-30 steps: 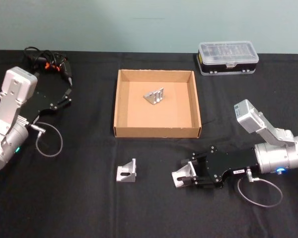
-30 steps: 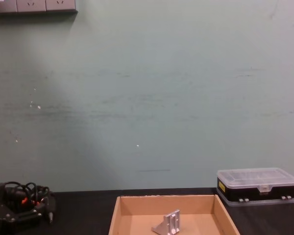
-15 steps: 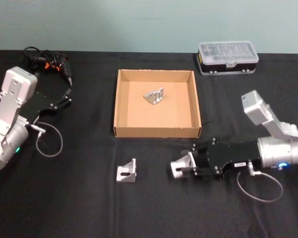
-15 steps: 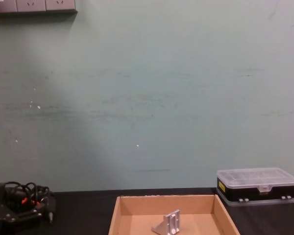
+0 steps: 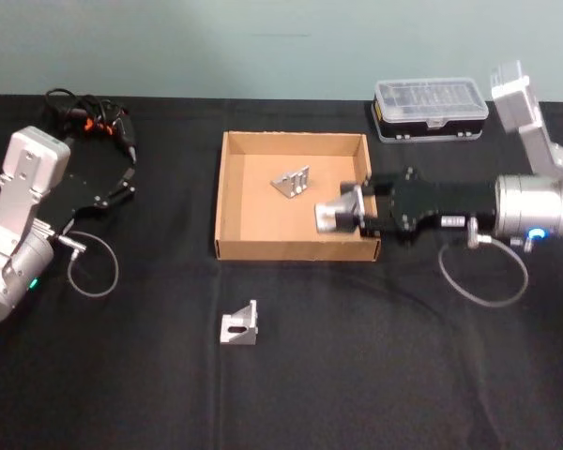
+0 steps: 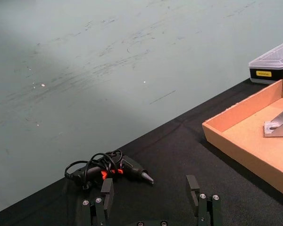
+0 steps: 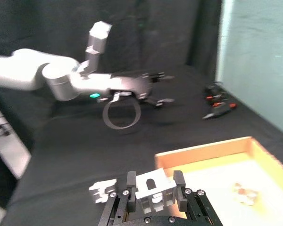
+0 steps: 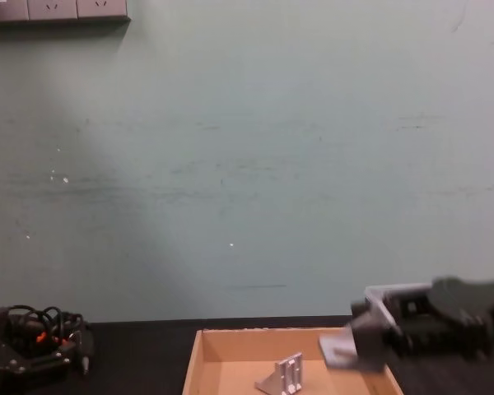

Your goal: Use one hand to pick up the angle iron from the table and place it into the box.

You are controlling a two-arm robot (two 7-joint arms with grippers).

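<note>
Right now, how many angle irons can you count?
3: one angle iron inside the box, one held in the right gripper above the box's right side, one on the table before it.

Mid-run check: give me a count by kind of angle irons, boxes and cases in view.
Angle irons: 3 (boxed angle iron, loose angle iron on the table, held angle iron in the right tool)
Box: 1
Plastic case: 1
Total: 5

Readable text: none | yellow label (image 6: 264, 73) on black case (image 6: 275, 60), far right edge of table (image 6: 170, 146): print too small to read | white label (image 5: 453, 221) on right gripper (image 5: 347, 213): illegible
</note>
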